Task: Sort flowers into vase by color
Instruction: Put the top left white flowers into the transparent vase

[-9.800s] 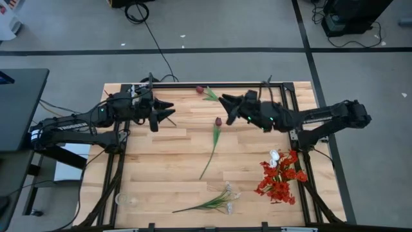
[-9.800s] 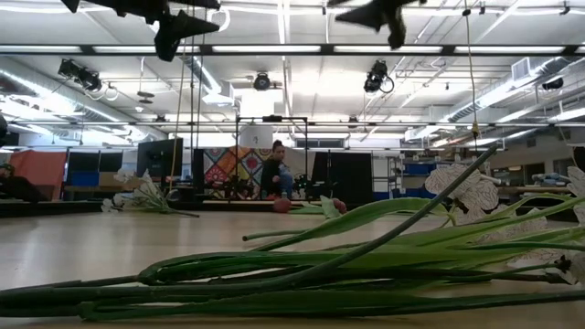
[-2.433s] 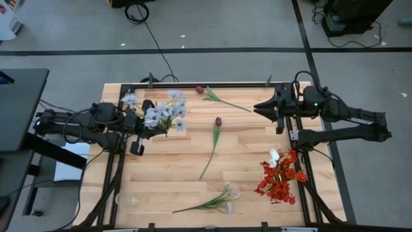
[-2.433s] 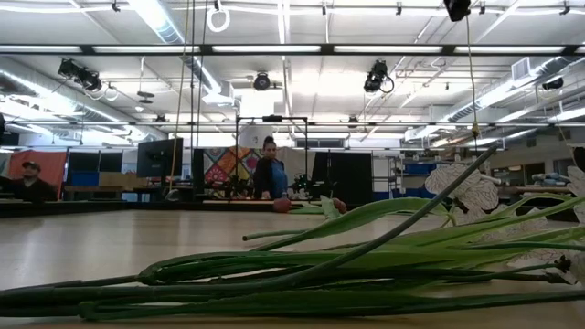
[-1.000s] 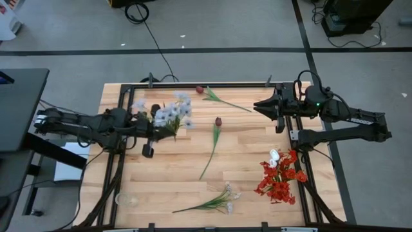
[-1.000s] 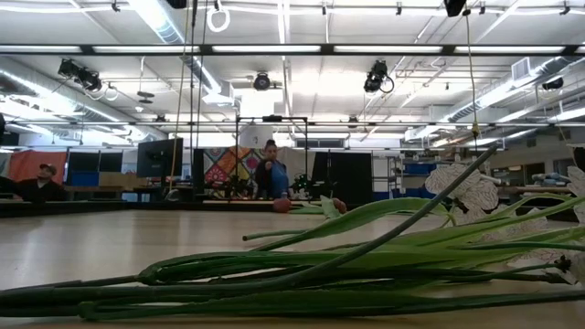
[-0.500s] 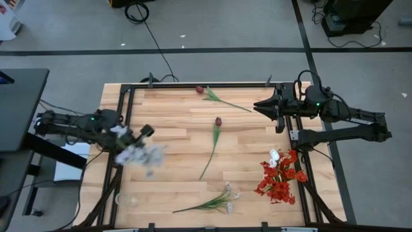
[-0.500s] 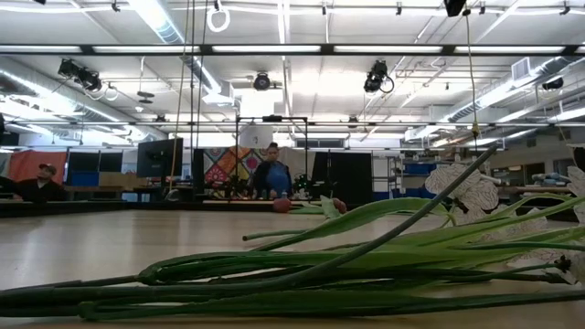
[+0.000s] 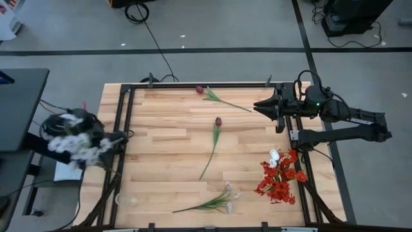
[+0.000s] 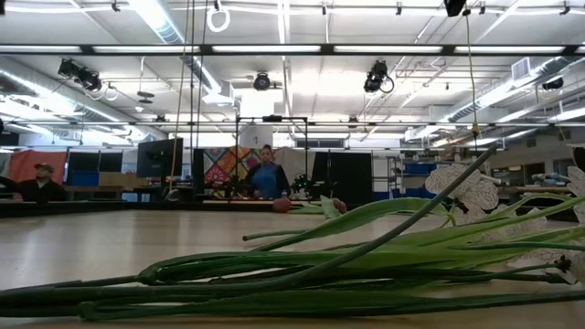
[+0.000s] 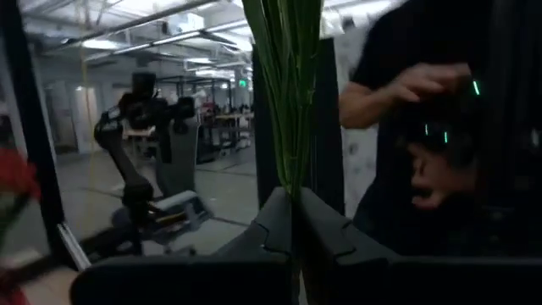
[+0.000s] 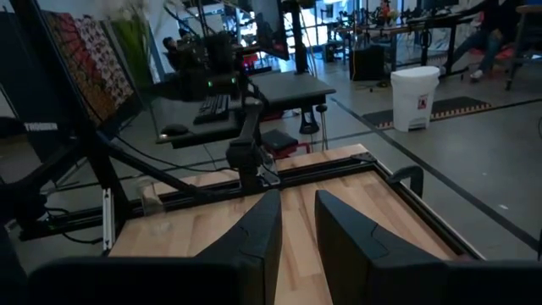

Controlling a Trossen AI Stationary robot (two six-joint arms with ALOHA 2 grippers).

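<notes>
Left claw is clamped tight on the green stems of a pale white blossom spray, swung off the wooden counter, probably toward a vase. Right claw hovers slightly parted, empty.

Pale matt wood-plank table, black metal frame at upper edge, smooth plastic-looking green stems, dark matt gripper fingers.
</notes>
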